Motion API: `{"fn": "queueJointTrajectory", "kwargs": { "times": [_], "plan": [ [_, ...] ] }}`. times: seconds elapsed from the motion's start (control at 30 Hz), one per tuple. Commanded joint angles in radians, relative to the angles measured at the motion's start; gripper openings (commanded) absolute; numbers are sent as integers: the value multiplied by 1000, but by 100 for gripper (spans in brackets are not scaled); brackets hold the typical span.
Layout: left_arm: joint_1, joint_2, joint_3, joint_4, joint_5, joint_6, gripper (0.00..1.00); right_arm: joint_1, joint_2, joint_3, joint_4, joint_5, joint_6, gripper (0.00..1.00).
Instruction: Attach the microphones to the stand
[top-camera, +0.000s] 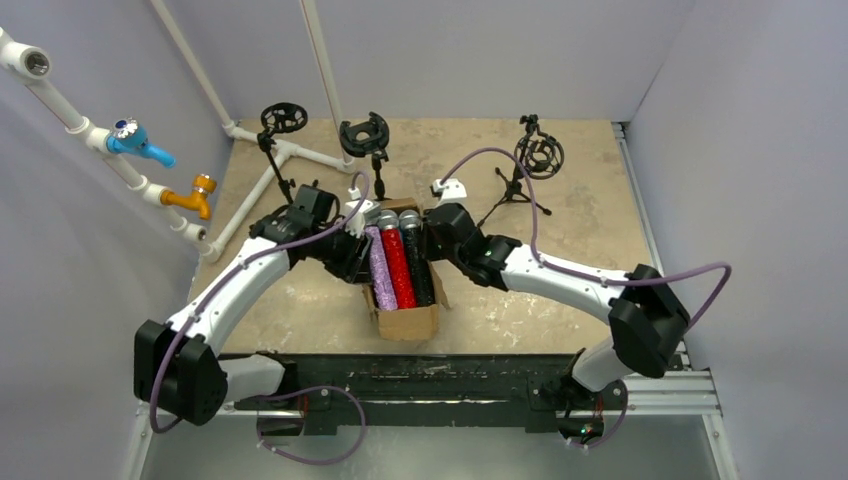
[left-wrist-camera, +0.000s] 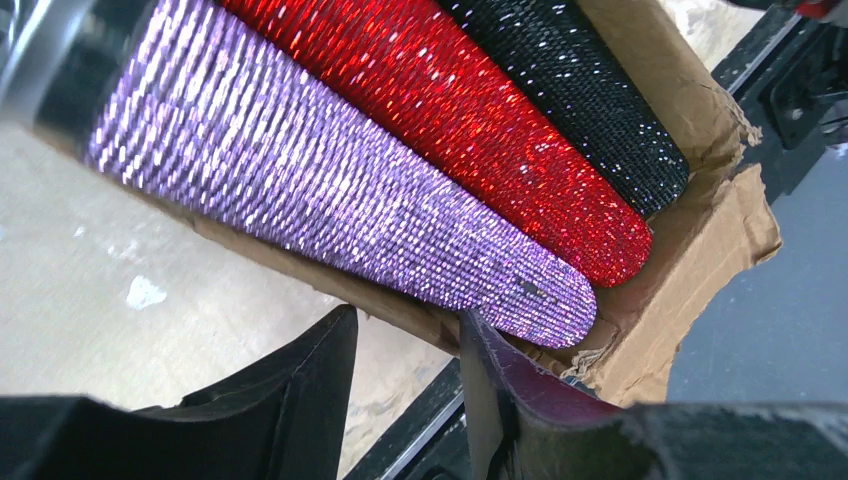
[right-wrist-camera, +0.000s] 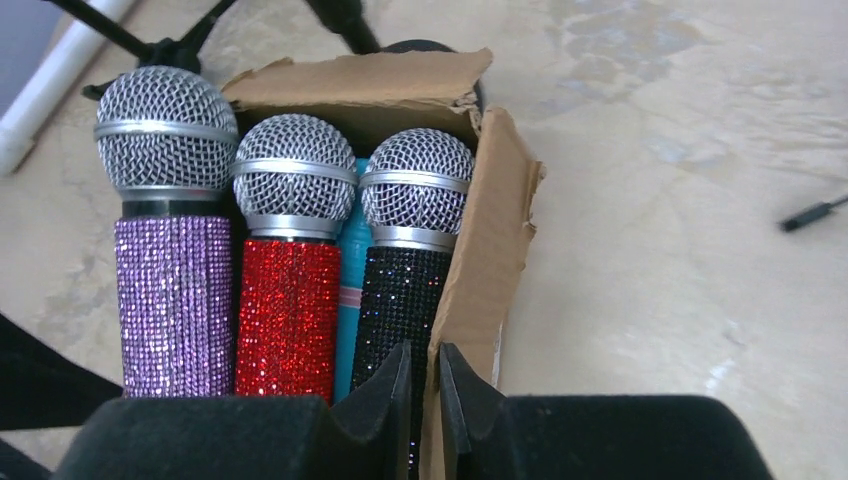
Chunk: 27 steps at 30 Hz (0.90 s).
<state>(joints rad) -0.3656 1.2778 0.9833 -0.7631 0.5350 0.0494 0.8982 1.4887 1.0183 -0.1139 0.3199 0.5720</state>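
You were at the very start: none of the microphones was on a stand, and the purple microphone, the red microphone and the black microphone lay side by side in the cardboard box in the middle of the counter, heads toward the three stands at the far side. Your right hand was narrowed onto the box's right wall, a finger on either side of the cardboard, so it looked like a brace rather than a pick. Your left hand was at the box's left side near the purple microphone's tail, its fingers partly apart with the wall's edge in the gap and nothing pinched that I could make out. The next move, as I judged it, called for keeping the box steady with one hand and closing the other across a microphone's glittered body before lifting it toward a stand's ring. Something teal showed only as a sliver between red and black; whether more lay underneath was hidden. From above, both hands' fingertips were covered by the arms.
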Motion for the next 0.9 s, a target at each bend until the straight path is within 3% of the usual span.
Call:
{"fn": "queueJointTrajectory", "kwargs": {
  "times": [0.0,0.27,0.37,0.43,0.53,0.6,0.7,0.87],
  "plan": [
    [36,-123,-8,-51,-73,57,41,103,91,51,26,-207,91,14],
    [255,-225,14,-178,-113,193,41,168,172,171,17,-292,114,15],
    [340,-235,35,-215,-76,222,41,169,201,246,-82,-248,94,28],
    [404,-242,75,-268,-22,245,43,168,182,299,-138,-191,71,44],
    [469,-265,141,-349,58,288,51,168,135,363,-192,-91,45,57],
    [492,-284,177,-402,93,323,55,169,130,416,-224,-51,23,60],
    [522,-303,206,-443,109,352,61,178,156,460,-197,-157,48,63],
    [588,-286,176,-379,4,348,61,239,317,627,-211,-234,46,64]
  ]
}}
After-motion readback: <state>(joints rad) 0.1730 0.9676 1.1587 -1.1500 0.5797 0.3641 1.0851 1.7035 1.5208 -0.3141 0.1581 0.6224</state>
